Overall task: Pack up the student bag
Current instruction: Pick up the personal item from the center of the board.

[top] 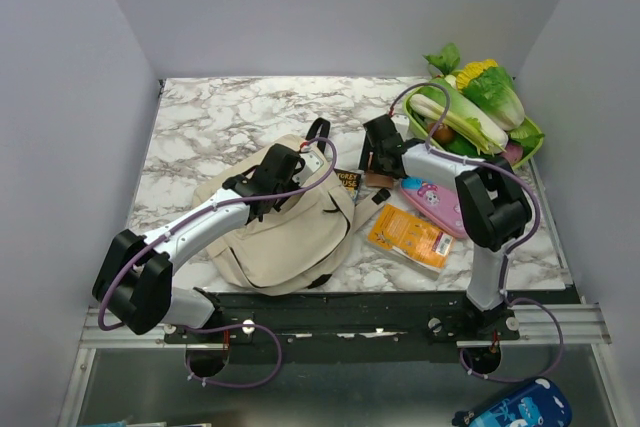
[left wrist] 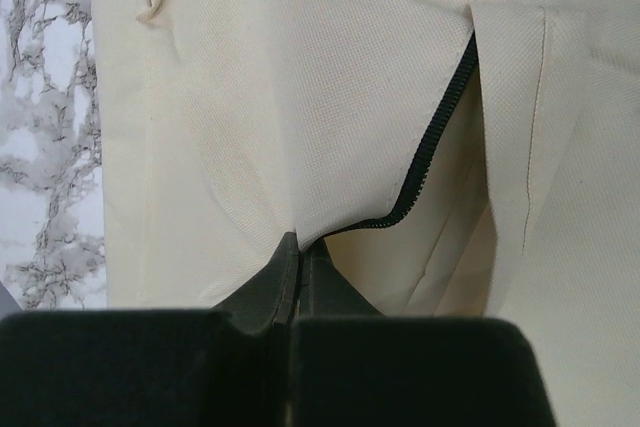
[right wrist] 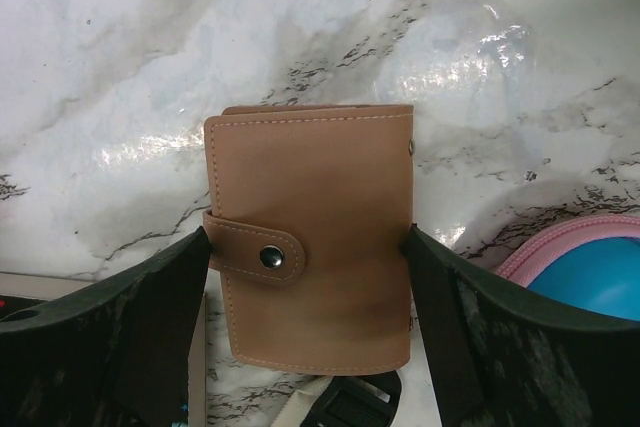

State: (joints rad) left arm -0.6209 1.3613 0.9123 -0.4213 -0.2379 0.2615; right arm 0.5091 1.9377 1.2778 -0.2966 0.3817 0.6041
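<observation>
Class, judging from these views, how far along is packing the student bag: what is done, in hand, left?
Done: the left pincer pinches the student bag beside its zipper. In hand: the right pincer straddles a brown wallet lying on the table; whether it grips is unclear. Left: wallet, book, orange packet and pink case all lie outside the bag.

Cream student bag (top: 285, 232), tan wallet (right wrist: 320, 267), grey-veined white marble table (top: 220, 127)
</observation>
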